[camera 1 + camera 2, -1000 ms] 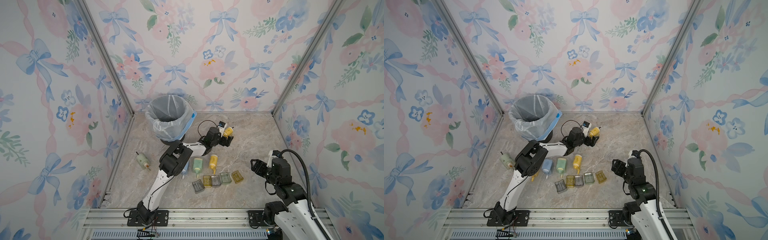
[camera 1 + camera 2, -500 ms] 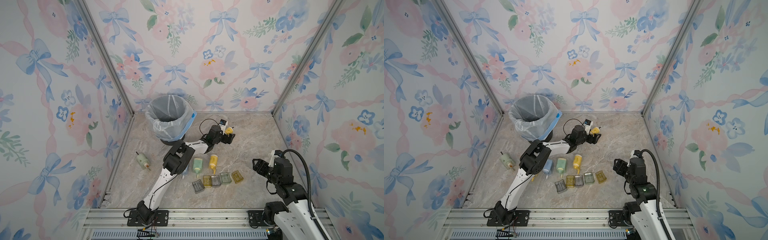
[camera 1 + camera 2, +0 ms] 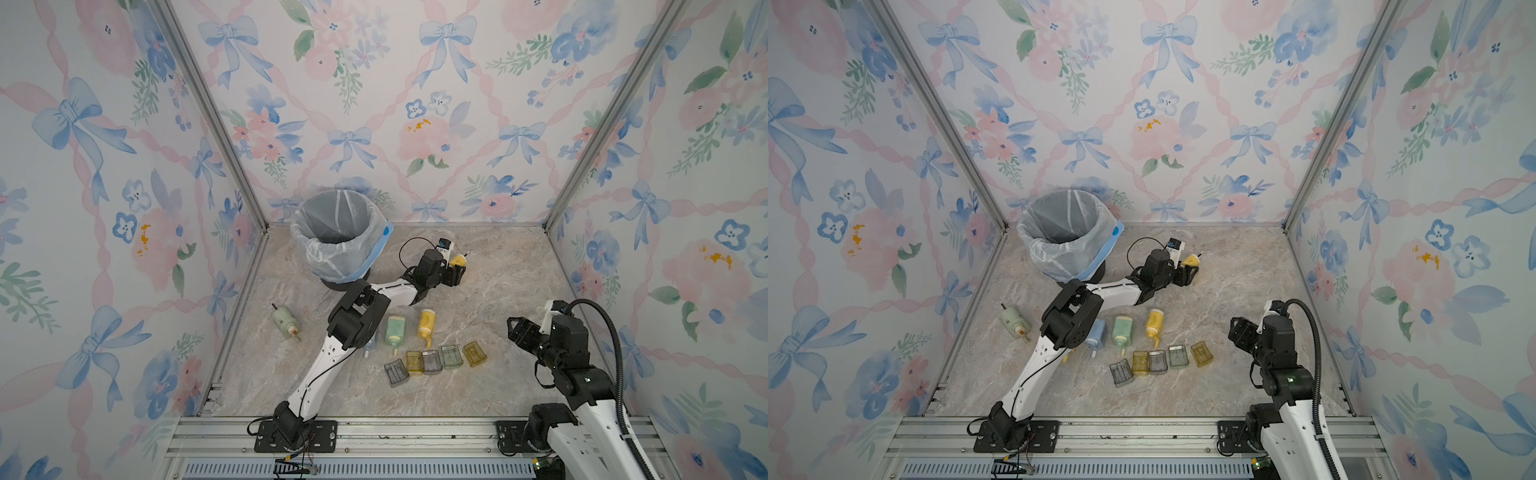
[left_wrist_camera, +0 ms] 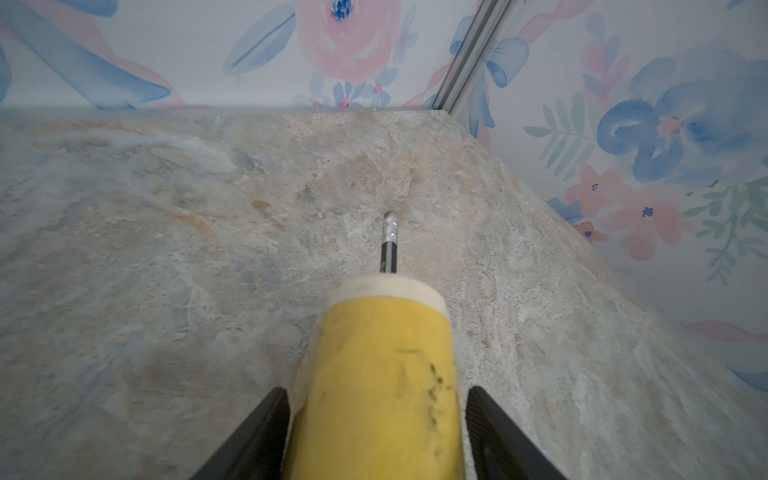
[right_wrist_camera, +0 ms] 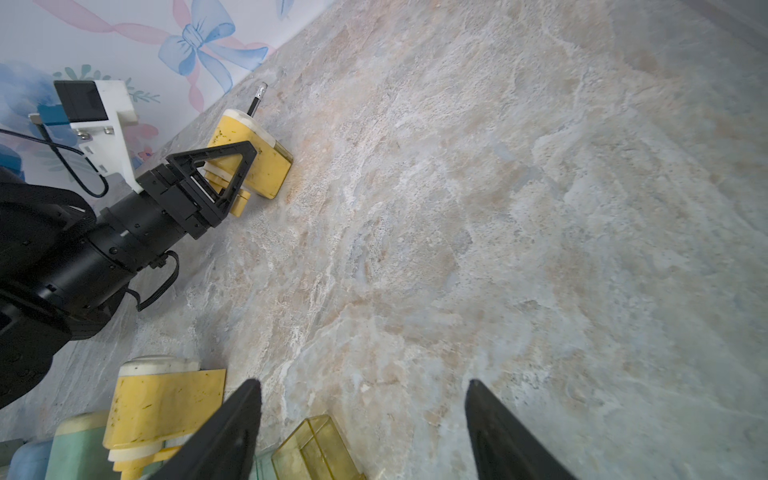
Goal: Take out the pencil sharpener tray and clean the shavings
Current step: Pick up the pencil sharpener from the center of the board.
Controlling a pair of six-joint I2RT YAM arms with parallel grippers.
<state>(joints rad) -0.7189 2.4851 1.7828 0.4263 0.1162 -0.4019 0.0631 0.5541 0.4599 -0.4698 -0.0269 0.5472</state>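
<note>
Left claw [image 4: 377, 390] astride yellow plastic pencil sharpener [image 5: 266, 166] on marbled worktop [image 4: 166, 208], fingers [image 4: 257, 436] flanking body, clamped or not cannot tell; right claw [image 5: 362, 384] apart, empty, above worktop

The left jaws have narrowed around the yellow sharpener [image 4: 374, 374].

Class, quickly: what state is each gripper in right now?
Left gripper: jaws either side of the yellow sharpener; grip cannot be told.
Right gripper: open, holding nothing.
</note>
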